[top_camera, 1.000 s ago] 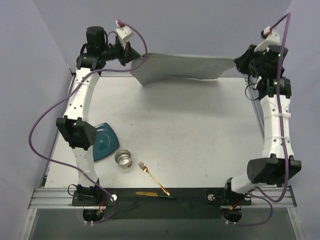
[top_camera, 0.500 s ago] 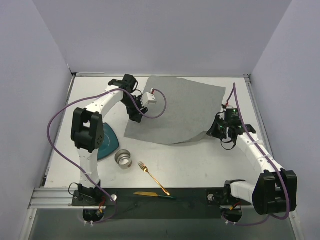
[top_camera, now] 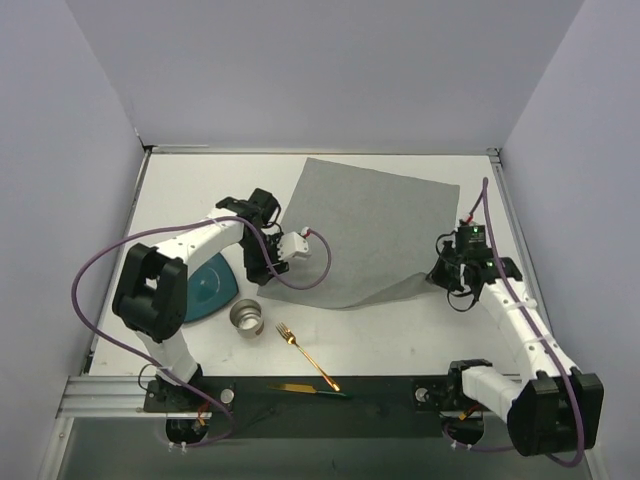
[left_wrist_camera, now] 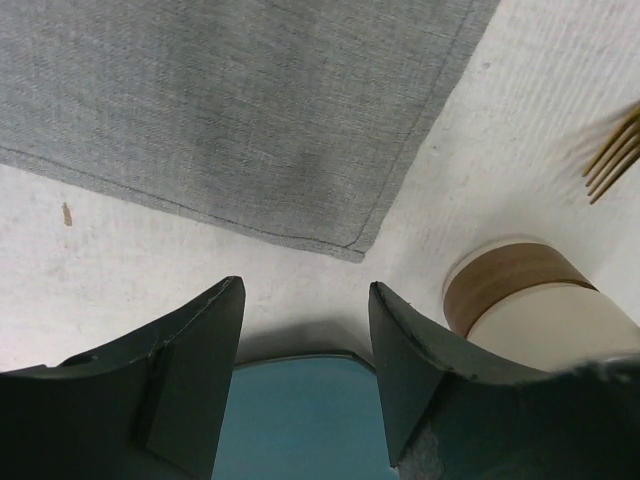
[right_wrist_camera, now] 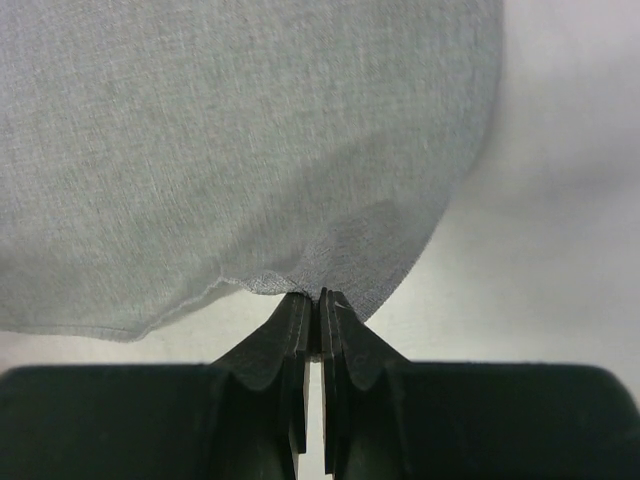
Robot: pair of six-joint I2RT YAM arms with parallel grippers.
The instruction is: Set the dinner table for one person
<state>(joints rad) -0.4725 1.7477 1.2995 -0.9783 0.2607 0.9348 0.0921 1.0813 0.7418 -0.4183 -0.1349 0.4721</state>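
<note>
The grey cloth placemat (top_camera: pixel 370 225) lies spread over the middle back of the white dinner table (top_camera: pixel 420 340). My right gripper (top_camera: pixel 440 272) is shut on the mat's near right edge (right_wrist_camera: pixel 300 270), which is lifted slightly off the table. My left gripper (left_wrist_camera: pixel 305 290) stands open just off the mat's near left corner (left_wrist_camera: pixel 345 240), holding nothing. It hovers over the rim of the teal plate (left_wrist_camera: pixel 300 420). In the top view, the left gripper (top_camera: pixel 256 272) sits between the mat and the plate (top_camera: pixel 208 285).
A metal cup (top_camera: pixel 246 316) stands near the plate, also seen as the cup (left_wrist_camera: pixel 530 300) beside my left fingers. A gold fork (top_camera: pixel 305 355) lies in front of it, and a gold knife (top_camera: pixel 305 388) rests on the black strip at the near edge.
Both arms brought the placemat down from the back and spread it on the table. The left gripper opened, let go of its corner and drew back toward the plate. The right still grips.
</note>
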